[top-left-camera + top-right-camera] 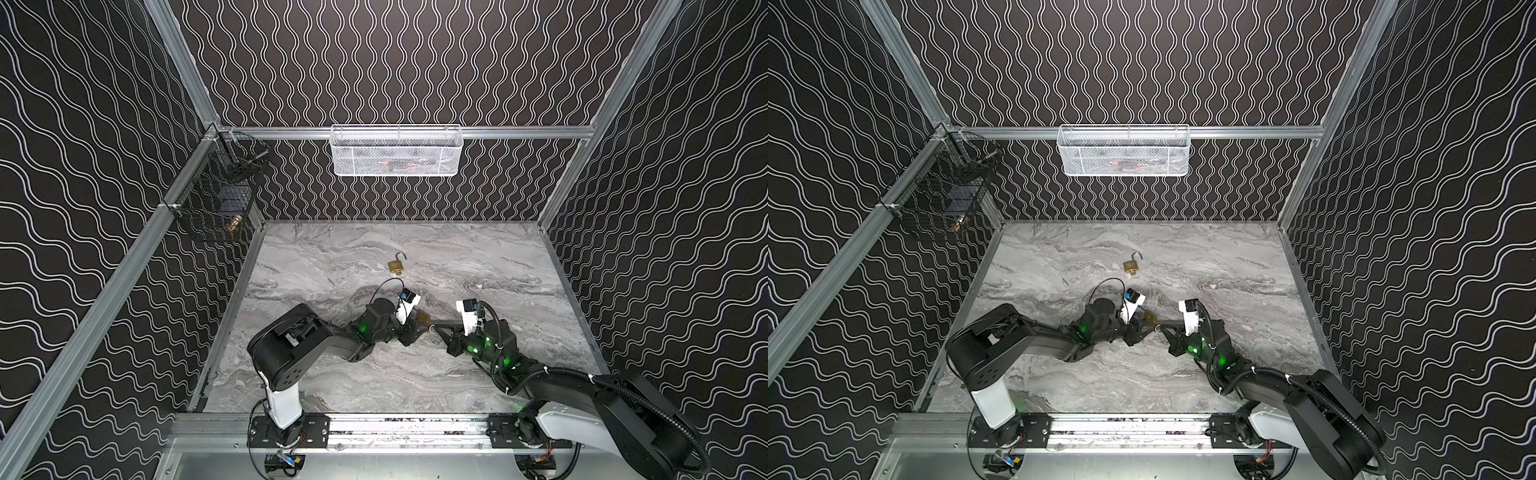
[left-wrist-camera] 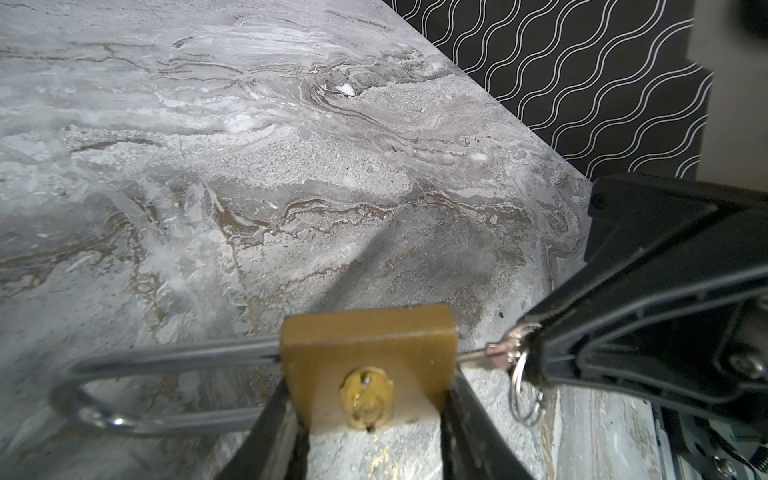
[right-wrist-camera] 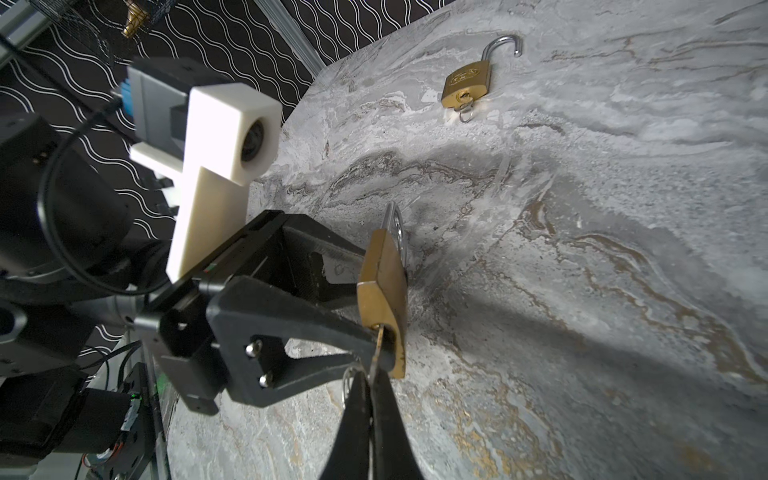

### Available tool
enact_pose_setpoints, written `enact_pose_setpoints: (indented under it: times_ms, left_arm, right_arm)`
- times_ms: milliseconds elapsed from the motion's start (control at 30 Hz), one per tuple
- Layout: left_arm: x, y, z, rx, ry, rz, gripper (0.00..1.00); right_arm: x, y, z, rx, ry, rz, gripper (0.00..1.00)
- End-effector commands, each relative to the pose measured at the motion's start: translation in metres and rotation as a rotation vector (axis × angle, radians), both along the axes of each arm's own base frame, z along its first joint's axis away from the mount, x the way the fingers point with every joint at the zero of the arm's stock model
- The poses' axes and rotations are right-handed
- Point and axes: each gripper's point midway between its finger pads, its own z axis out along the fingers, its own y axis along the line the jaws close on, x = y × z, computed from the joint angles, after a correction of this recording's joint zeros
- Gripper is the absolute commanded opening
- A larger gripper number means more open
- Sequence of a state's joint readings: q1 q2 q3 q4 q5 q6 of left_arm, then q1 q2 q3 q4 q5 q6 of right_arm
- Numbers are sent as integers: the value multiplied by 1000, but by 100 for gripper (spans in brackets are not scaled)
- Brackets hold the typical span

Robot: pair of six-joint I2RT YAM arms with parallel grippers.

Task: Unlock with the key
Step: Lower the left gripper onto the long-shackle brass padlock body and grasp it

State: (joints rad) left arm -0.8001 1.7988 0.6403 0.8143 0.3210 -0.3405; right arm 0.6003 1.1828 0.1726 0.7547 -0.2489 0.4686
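Both arms reach inward, left hand (image 2: 368,411) pinching padlock (image 2: 365,345), right hand (image 3: 372,374) pinching key (image 2: 498,352) against it.

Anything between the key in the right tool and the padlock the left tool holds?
Nothing visible. The right tool holds the key with its tip at the bottom face of the padlock, gripped by the left tool. The open padlock lies apart.

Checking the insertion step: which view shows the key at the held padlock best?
Left wrist view: the key lies side-on, blade meeting the held padlock, head pinched by the right gripper. The right wrist view shows only a short stub of it; in both top views it is a speck.
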Motion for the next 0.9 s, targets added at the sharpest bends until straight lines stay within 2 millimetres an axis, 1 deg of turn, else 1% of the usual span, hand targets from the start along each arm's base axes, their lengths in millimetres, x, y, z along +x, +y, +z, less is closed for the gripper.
enact_pose_setpoints:
  times_ms: [0, 133, 333, 433, 567, 733, 867]
  left_arm:
    - [-7, -7, 14, -53, -5, -49, 19]
    - [-4, -6, 18, -64, 1, -26, 17]
    - [6, -3, 19, -74, 36, 53, 15]
    - [12, 0, 21, -115, 72, 109, 13]
    - [18, 1, 25, -151, 84, 156, 10]
    - [21, 5, 32, -151, 57, 176, 9]
    - [23, 7, 36, -155, 43, 192, 9]
  right_arm:
    - [8, 9, 29, 52, -105, 17, 0]
    - [5, 18, 28, 35, -107, 40, 0]
    - [4, 22, 31, 9, -127, 11, 0]
    - [4, 22, 33, 12, -133, -16, 0]
    - [1, 32, 32, 22, -117, 5, 0]
    - [-1, 47, 28, 49, -78, 65, 0]
    - [-4, 54, 24, 60, -60, 94, 0]
